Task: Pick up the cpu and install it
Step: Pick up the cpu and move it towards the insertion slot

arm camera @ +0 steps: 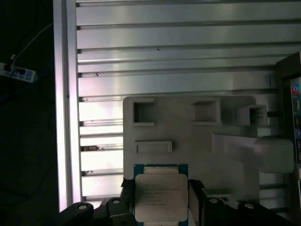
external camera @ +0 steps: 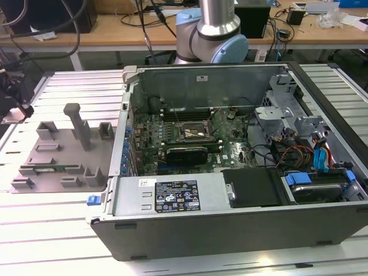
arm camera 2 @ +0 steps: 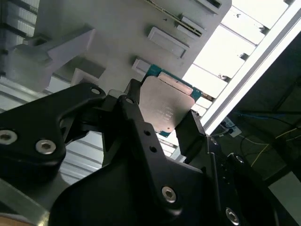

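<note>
Jaws clamped on the cpu [arm camera 2: 167,110], 1 black jaw against each of 2 opposite edges, silver-grey top plate facing the camera in both wrist views. Green board edge shows around the plate in the first wrist view [arm camera: 161,197]. Cpu hangs in front of the grey slotted fixture tray [arm camera: 188,141], by 1 edge of it, clear of the tray. Tray has several rectangular pockets and 1 tall post [external camera: 77,123], and lies flat on the slatted aluminium bench [external camera: 57,230]. In the exterior view the tray is at the exterior view's left, just beside the open computer case [external camera: 230,218]. Inside the case lies the motherboard [external camera: 230,141], with the dark square socket frame [external camera: 192,131] near its middle. Arm base [external camera: 213,34] stands behind the case.
</note>
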### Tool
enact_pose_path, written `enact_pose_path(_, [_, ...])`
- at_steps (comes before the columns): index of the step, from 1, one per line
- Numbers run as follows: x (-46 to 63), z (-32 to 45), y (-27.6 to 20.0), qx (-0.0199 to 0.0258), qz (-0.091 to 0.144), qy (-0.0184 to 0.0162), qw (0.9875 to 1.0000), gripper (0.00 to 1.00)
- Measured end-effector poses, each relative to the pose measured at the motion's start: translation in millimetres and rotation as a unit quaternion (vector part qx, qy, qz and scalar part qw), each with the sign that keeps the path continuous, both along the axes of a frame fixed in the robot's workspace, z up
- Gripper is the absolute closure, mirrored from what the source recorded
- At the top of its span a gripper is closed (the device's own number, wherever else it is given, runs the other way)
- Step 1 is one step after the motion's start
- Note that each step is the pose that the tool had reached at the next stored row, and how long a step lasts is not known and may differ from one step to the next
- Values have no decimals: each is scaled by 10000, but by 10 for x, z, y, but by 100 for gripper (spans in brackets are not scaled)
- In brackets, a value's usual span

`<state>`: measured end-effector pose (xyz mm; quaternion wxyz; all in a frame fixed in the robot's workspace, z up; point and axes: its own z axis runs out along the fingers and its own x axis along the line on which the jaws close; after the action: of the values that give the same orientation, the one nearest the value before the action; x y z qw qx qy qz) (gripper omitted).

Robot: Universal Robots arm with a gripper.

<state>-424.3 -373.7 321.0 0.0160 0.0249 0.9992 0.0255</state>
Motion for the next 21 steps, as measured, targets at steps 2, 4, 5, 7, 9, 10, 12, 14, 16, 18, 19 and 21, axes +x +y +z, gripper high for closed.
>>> enact_pose_path(2, [0,230,0,0,0,0,10000,45])
enact_pose_path(4, [0,330,0,0,0,0,10000,45])
enact_pose_path(5, [0,347,0,0,0,0,10000,45])
enact_pose_path(7, [0,441,0,0,0,0,10000,45])
enact_pose_path(9, [0,477,0,0,0,0,10000,45])
enact_pose_path(10, [0,506,0,0,0,0,10000,45])
enact_pose_path(12, [0,556,0,0,0,0,10000,45])
enact_pose_path(14, [0,607,0,0,0,0,10000,45])
enact_pose_path(16, [0,703,0,0,0,0,10000,45])
enact_pose_path(18, [0,780,0,0,0,0,10000,45])
enact_pose_path(19, [0,806,0,0,0,0,10000,45])
enact_pose_path(21, [0,819,0,1,0,-1,10000,45])
